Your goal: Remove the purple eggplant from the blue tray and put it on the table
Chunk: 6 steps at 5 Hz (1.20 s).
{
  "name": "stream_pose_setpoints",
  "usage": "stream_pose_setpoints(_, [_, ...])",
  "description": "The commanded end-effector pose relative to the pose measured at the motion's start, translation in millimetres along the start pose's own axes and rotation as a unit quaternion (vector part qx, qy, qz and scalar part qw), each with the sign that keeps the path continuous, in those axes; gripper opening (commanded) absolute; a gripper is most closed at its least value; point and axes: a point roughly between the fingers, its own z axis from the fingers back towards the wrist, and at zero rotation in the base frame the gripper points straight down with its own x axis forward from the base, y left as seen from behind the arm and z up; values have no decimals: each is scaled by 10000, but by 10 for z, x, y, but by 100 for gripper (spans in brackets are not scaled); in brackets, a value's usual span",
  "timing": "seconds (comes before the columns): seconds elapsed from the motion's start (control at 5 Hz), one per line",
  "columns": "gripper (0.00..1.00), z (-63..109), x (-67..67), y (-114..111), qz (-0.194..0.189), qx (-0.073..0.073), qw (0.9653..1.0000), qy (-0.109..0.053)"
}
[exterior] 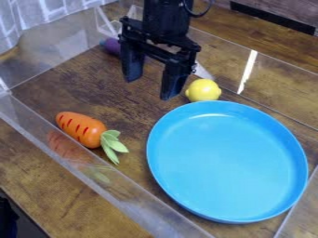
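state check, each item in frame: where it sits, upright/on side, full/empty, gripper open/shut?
gripper: open, pointing down, holding nothing
purple eggplant: on the table behind the gripper, mostly hidden, outside the tray
blue tray: empty, flat on the table
lemon: on the table, just beyond the tray rim
carrot: lying on its side on the table, left of the tray
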Motion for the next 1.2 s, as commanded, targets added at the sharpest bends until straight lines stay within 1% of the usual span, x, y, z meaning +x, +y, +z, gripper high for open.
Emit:
stream_pose_setpoints(0.0, [100, 119, 91, -40, -98, 31, 9996, -267])
stream_pose_setpoints(1.0, [100, -28, 202, -19, -214, 56, 9996, -197])
